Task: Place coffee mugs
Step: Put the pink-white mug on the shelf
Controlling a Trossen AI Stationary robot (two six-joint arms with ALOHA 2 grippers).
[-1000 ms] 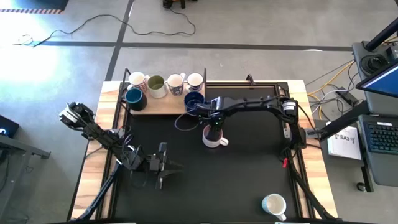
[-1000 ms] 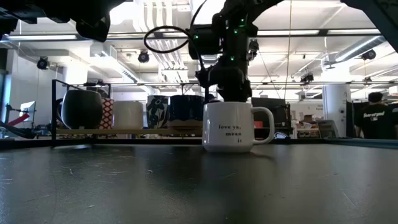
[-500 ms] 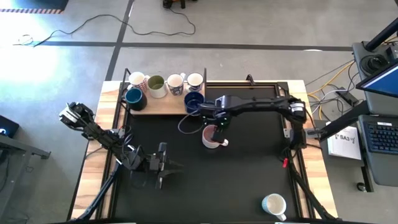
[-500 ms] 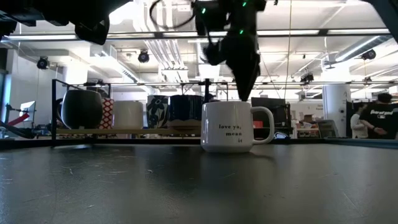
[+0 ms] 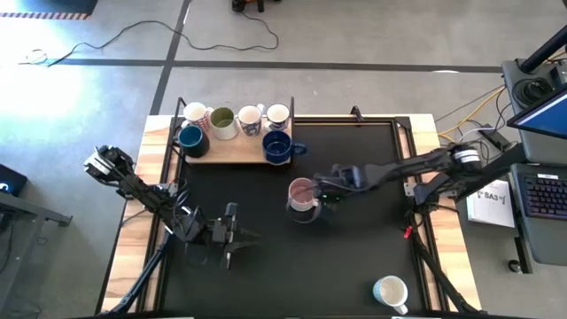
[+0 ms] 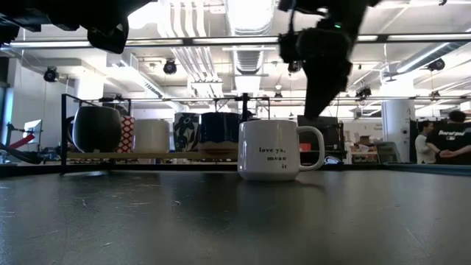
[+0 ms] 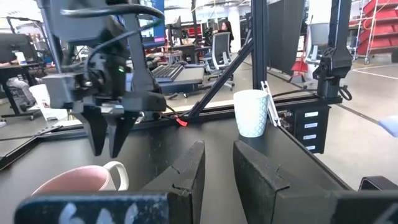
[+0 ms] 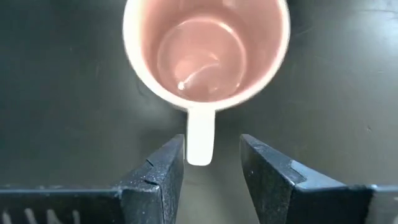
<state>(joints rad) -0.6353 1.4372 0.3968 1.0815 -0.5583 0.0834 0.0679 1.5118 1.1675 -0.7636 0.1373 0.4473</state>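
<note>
So the right gripper (image 5: pixel 326 197) has let go of the pink-inside mug (image 5: pixel 302 195) and pulled off to the mug's 3 o'clock side; a second ago it was right on top of it. Its fingers (image 8: pixel 155 171) now stand spread, nothing between them, hovering above the mug's handle (image 8: pixel 200 138). The mug sits upright near the table's centre, at about 5 o'clock from the wooden shelf (image 5: pixel 232 151) holding six mugs. Another white mug (image 5: pixel 389 291) sits way off at 5 o'clock. The left gripper (image 5: pixel 237 236) hasn't budged, parked at 8 o'clock, fingers partly apart and empty.

six mugs (image 5: pixel 236 119) on board (image 5: pixel 232 152), one mid-mat (image 5: pixel 302 195)
</note>
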